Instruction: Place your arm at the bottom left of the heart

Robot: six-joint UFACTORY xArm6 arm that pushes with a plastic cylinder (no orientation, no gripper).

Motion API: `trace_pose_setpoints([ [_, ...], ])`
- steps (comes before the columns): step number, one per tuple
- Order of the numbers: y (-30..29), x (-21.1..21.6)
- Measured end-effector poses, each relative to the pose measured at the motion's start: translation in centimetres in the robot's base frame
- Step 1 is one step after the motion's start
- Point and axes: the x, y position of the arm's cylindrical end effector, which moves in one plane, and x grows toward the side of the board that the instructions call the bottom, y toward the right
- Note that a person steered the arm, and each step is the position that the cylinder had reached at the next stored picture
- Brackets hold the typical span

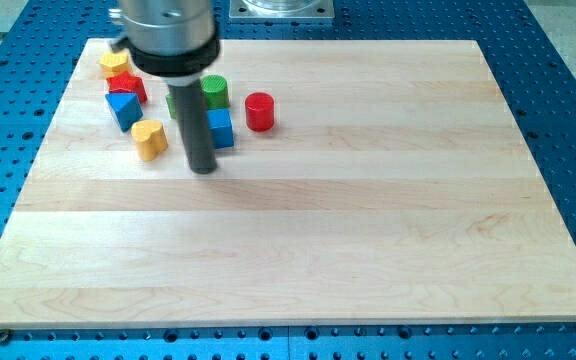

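Note:
A yellow heart-shaped block (pixel 150 138) lies on the wooden board (pixel 298 230) at the view's upper left. My tip (pixel 202 168) rests on the board just to the right of the heart and a little lower, with a small gap between them. The rod partly hides a blue cube (pixel 221 128) and a green block (pixel 172 103) behind it.
A blue triangular block (pixel 123 108), a red block (pixel 129 86) and a yellow block (pixel 114 64) cluster above and left of the heart. A green cylinder (pixel 214 91) and a red cylinder (pixel 259 111) stand to the right of the rod.

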Motion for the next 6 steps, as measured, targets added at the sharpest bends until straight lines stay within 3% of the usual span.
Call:
trace_pose_setpoints([
  [1,0.6,-2.6],
  [2,-0.4,-8.3],
  [3,-0.6,0.3],
  [4,-7.3,3.6],
  [5,-14.6,-2.3],
  [6,-6.2,-4.3],
])
